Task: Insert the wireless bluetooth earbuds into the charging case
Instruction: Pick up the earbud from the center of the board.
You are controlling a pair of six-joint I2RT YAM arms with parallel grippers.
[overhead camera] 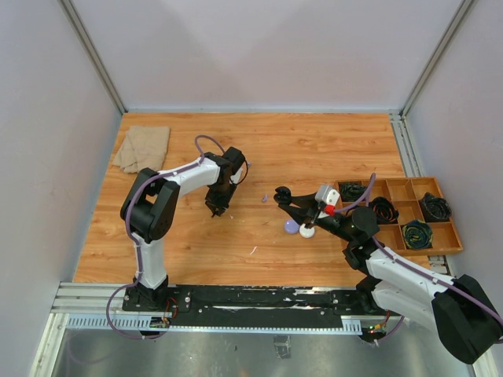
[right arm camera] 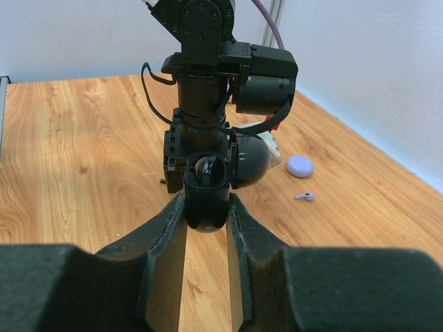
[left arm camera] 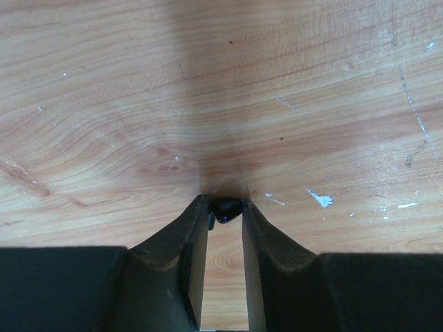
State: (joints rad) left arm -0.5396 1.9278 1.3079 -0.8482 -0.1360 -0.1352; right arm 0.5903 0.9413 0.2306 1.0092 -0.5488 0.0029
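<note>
Wooden table [overhead camera: 314,149] lies under my two arms, and low on it my left gripper [left arm camera: 223,202] is pinching a black earbud [left arm camera: 225,209] between the jaw tips, while my right gripper [right arm camera: 206,199] holds the black charging case [right arm camera: 205,211] squeezed between its jaws, with a pale purple earbud [right arm camera: 304,196] lying apart on the wood.
</note>
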